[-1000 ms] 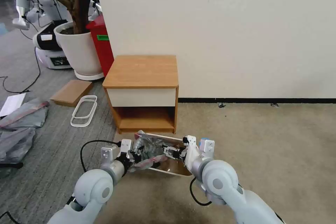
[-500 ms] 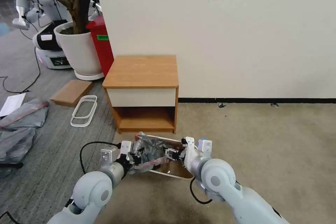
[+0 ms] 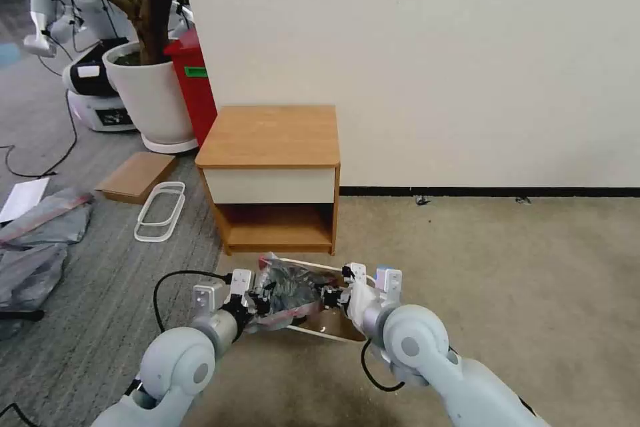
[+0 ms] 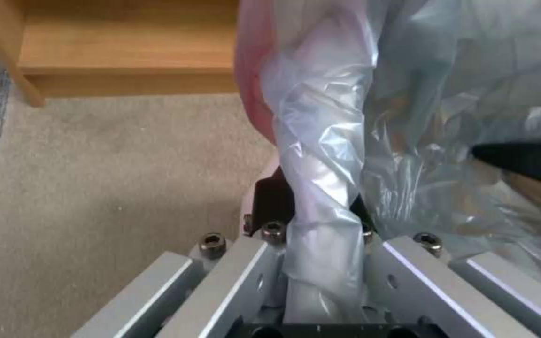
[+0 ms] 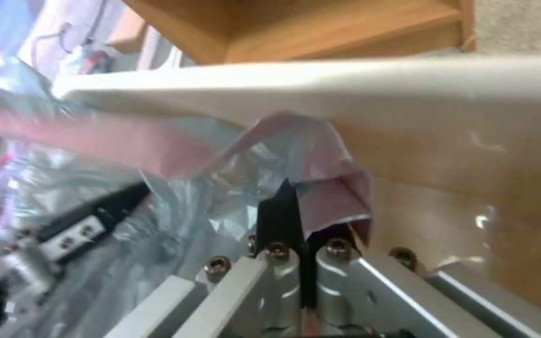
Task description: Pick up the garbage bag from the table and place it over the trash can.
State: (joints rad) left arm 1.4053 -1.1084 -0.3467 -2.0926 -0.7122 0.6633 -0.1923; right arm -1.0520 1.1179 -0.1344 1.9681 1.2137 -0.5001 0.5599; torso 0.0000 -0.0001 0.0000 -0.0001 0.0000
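Both grippers, left and right, clamp the garbage bag stretched sideways over the trash can.

No legible txt, brand, no. or sign in any view. Green label on red bin: print too small to read. White tag on robot base at rear left: blank or unreadable, can't tell which. White sheet on floor: no print made out. Desk, wall, bag: no markings seen.
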